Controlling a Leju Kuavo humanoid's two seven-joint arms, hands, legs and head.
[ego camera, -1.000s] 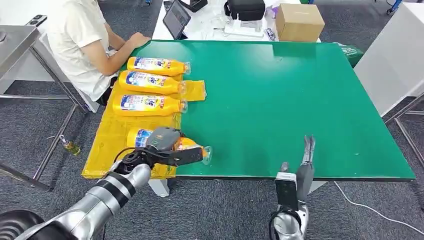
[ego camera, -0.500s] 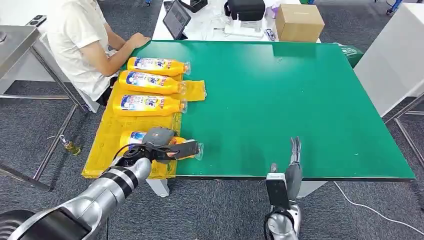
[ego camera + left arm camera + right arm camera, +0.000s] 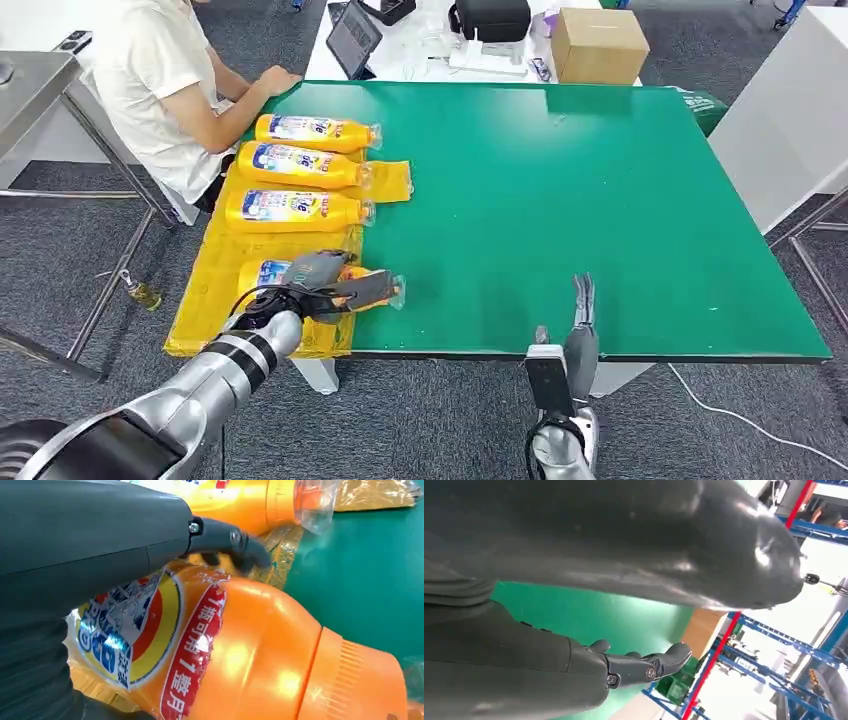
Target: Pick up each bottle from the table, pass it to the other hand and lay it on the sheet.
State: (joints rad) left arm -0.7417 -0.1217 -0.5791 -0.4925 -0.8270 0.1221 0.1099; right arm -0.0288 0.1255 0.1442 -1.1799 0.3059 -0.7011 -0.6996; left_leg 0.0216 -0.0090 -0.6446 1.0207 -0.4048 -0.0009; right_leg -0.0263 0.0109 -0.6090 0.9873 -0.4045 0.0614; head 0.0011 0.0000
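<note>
Four bottles: all are lying on their sides at the table's [image 3: 600, 200] 9 o'clock side, long axes running 9 to 3 o'clock, caps pointing to 3 o'clock.
Held bottle [image 3: 372, 289]: it is sitting nearest the robot, at about 7 o'clock on the table, over the near part of the sheet [image 3: 215, 290], with its clear-wrapped cap end reaching out over the green surface.
Left hand [image 3: 325, 283]: it is grasping this bottle from above, fingers [image 3: 235, 542] wrapping over the orange body beside the label.
Other bottles [image 3: 295, 208]: three are resting in a row on the sheet, toward 10 o'clock.
Right hand [image 3: 578, 330]: it is holding nothing, fingers straight and released, standing at the table's 6 o'clock edge.
Person [image 3: 165, 90]: someone in a white shirt is sitting at 10 o'clock, a hand resting on the table corner.
</note>
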